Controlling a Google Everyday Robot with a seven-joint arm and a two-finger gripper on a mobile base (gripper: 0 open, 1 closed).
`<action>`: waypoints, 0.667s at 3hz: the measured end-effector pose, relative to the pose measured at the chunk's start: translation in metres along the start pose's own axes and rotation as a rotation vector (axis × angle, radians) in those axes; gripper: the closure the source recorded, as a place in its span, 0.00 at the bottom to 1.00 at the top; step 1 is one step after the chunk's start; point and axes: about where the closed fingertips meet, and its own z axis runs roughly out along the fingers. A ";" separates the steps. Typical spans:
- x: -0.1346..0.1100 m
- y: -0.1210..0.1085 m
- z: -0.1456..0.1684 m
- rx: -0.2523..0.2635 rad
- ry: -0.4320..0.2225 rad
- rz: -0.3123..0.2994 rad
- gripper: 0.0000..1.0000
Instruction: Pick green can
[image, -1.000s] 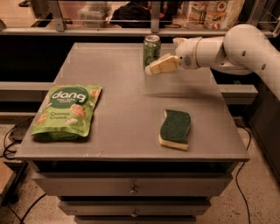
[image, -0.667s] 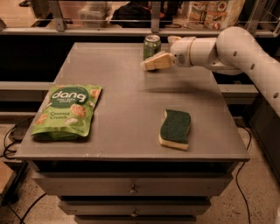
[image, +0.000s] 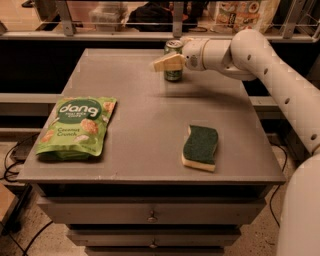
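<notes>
at the far edge of the table (image: 140, 100), the green can (image: 173, 75) stands upright and the gripper (image: 165, 62) sits right at it, crossing its front from this view. the gripper is still almost fully open and hasn't got the can yet; can't tell whether it's started to close. to do this well i'd centre the can, squeeze around its middle, then lift straight up, since it looks tippy. versus a second ago, the gripper has slid in from just beside the can, and the can hasn't budged.
</notes>
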 end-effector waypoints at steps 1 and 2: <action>0.000 -0.002 0.010 0.003 -0.006 0.016 0.26; -0.002 -0.004 0.008 0.017 -0.002 0.015 0.49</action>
